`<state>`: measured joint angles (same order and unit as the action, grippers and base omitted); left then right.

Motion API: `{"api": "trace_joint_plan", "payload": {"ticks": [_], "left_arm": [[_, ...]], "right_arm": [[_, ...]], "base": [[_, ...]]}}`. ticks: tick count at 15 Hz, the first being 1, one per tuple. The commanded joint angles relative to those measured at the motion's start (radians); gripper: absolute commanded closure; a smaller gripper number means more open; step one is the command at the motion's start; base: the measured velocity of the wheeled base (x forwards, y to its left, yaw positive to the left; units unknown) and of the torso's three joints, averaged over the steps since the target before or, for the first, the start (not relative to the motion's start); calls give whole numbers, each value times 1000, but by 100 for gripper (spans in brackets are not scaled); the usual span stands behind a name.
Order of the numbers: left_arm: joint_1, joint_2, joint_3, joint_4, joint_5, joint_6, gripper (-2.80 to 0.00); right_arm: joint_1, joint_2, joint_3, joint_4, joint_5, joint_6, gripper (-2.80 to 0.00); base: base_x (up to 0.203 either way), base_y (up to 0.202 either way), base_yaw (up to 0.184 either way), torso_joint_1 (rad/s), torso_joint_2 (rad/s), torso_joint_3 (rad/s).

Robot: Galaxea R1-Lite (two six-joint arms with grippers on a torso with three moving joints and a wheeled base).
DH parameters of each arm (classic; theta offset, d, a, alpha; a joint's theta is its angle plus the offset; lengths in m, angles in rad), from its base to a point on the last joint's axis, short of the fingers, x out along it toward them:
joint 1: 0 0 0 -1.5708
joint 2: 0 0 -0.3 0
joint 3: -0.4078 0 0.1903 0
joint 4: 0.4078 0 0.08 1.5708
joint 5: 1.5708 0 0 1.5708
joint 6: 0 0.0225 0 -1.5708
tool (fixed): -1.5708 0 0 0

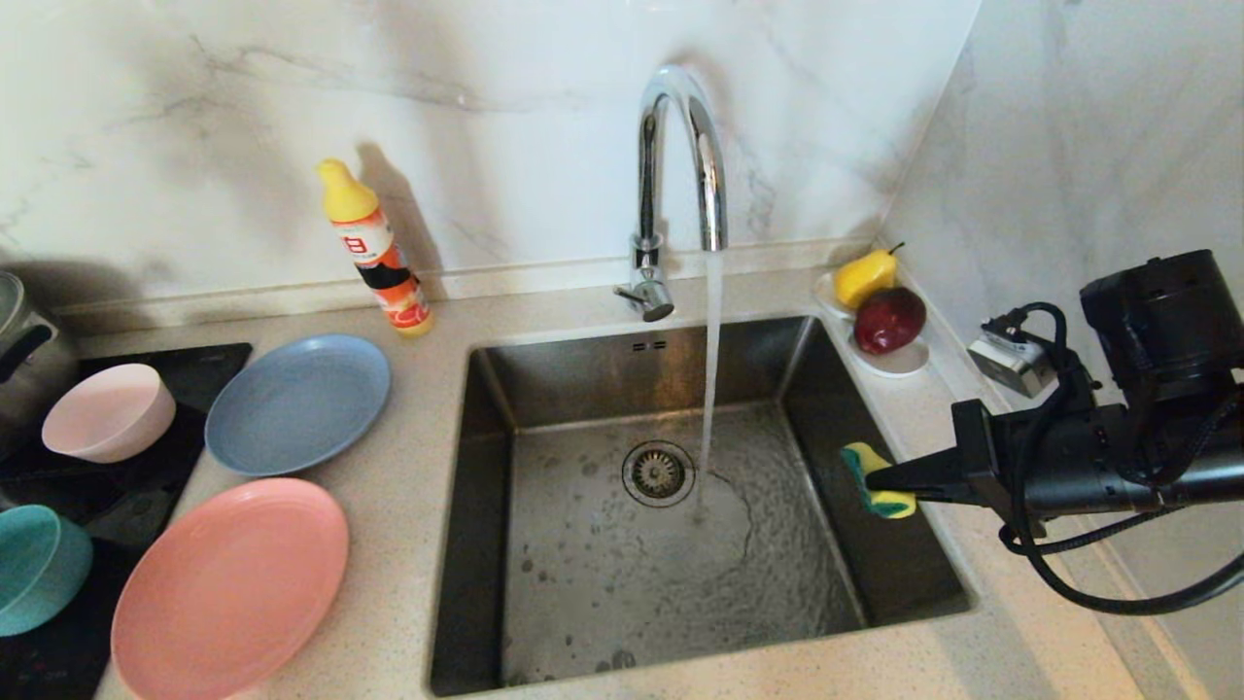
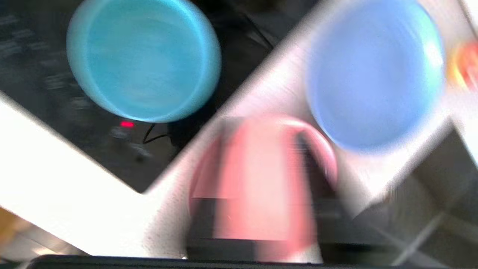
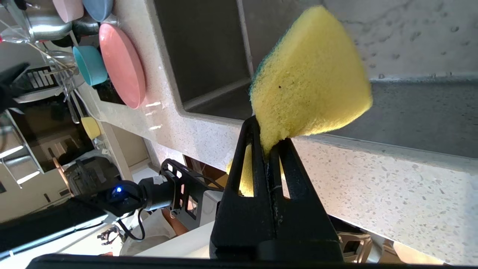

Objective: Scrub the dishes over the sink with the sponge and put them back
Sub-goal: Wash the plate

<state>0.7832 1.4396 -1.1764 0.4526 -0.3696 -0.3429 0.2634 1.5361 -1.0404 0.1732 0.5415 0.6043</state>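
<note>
Sponge (image 1: 880, 481) pinched tight in my right gripper (image 1: 875, 479) at sink (image 1: 622, 622) right wall, long axis upright, left gripper's fingers unclear.

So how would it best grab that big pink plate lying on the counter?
Probably by the rim. The salmon-pink plate lies flat, face up, on the counter, so only its raised edge gives the gripper something to pinch. The edge nearest the sink looks best: it has bare counter beside it, while the teal bowl crowds the far side.

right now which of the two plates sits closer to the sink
The blue-grey plate: its rim comes nearest the sink edge. The salmon-pink plate lies further forward, away from the wall.
</note>
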Motion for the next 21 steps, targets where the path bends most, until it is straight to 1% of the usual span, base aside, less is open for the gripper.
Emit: {"api": "trace_joint_plan", "payload": {"ticks": [1,2,4,5,6,7,9,11,12,16,21], "left_arm": [[-80,-6,-35,24,5,6,0],[-129,46,-51,34,40,13,0],[-193,144,-74,33,139,27,0],[-220,198,-86,26,169,40,0],[-238,248,-99,13,180,62,0],[-249,290,-117,2,185,78,-280],[-264,359,-179,-4,175,90,-280],[-274,391,-195,-9,99,94,-280],[-288,406,-195,-10,88,95,-280],[-318,459,-193,-52,86,91,-280],[-318,487,-197,-117,84,82,-280]], "right_arm": [[0,10,0,2,3,3,0],[0,10,2,2,3,3,0],[0,11,10,1,5,2,0],[0,13,14,-7,4,3,0],[-1,18,21,-28,4,4,0],[-1,24,26,-49,3,5,0],[-1,32,28,-70,3,6,0],[0,35,28,-70,3,6,0],[0,34,30,-70,3,6,0],[-4,32,31,-70,3,6,0],[-12,39,36,-70,3,5,0]], "base": [[0,0,0,0,0,0],[0,0,0,0,0,0],[0,0,0,0,0,0],[0,0,0,0,0,0],[0,0,0,0,0,0],[0,0,0,0,0,0],[0,0,0,0,0,0],[0,0,0,0,0,0],[0,0,0,0,0,0],[0,0,0,0,0,0],[0,0,0,0,0,0]]}}
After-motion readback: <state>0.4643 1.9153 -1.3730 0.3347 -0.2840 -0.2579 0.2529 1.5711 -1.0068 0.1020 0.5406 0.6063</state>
